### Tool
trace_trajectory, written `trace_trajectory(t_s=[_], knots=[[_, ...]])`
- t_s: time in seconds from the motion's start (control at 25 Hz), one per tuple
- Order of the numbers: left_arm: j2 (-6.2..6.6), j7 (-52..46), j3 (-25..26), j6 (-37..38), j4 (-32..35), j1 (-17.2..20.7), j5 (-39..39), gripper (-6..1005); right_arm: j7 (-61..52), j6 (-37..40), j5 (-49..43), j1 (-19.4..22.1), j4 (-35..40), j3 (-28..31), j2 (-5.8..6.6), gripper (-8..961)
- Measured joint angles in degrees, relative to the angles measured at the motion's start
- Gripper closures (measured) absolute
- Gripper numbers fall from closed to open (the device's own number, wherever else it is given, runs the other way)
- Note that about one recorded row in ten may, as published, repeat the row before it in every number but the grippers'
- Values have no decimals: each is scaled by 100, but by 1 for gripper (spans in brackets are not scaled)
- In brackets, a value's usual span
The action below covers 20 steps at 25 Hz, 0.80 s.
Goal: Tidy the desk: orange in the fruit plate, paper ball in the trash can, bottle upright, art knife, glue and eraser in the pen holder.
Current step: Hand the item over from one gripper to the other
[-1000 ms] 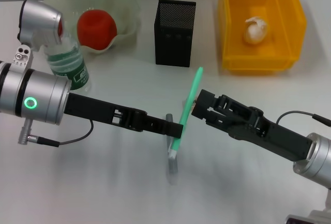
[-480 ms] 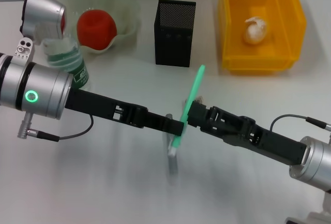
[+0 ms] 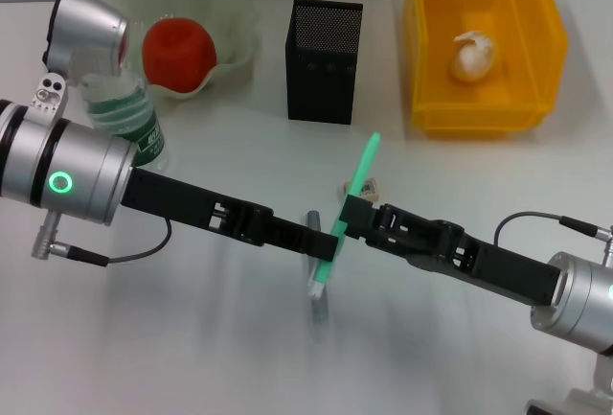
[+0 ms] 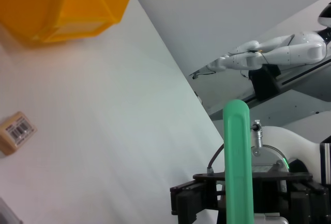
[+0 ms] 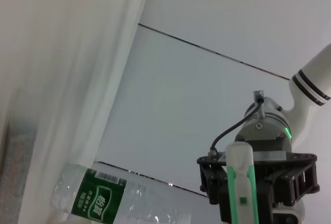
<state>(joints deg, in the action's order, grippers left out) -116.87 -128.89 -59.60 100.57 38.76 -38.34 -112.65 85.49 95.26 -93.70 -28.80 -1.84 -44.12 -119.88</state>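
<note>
1. Art knife (image 3: 349, 206), green and slanted above the table (image 3: 192, 338), sits in front of the pen holder (image 3: 324, 48), clenched by the left end effector (image 3: 326, 241).
2. Right end effector (image 3: 352, 214) touches the art knife; its jaws are open.
3. Eraser (image 3: 367, 186) lies on the table under the art knife.

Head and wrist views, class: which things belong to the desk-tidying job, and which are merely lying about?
Job: orange, fruit plate, paper ball, trash can, bottle, pen holder, eraser, art knife held by left pincer, right pincer at it.
Lying about: distant white robot arm.
</note>
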Motion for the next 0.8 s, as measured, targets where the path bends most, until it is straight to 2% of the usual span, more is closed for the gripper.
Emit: trace_trajectory(t_s=[0.64, 0.72, 0.8], knots=[[18, -31, 1, 6, 1, -41, -65, 854, 57, 0, -20, -11, 1, 0, 0, 156], [16, -31, 1, 6, 1, -42, -65, 854, 57, 0, -26, -22, 4, 0, 0, 340], [13, -29, -2, 6, 1, -42, -66, 855, 57, 1, -28, -34, 3, 0, 0, 358]])
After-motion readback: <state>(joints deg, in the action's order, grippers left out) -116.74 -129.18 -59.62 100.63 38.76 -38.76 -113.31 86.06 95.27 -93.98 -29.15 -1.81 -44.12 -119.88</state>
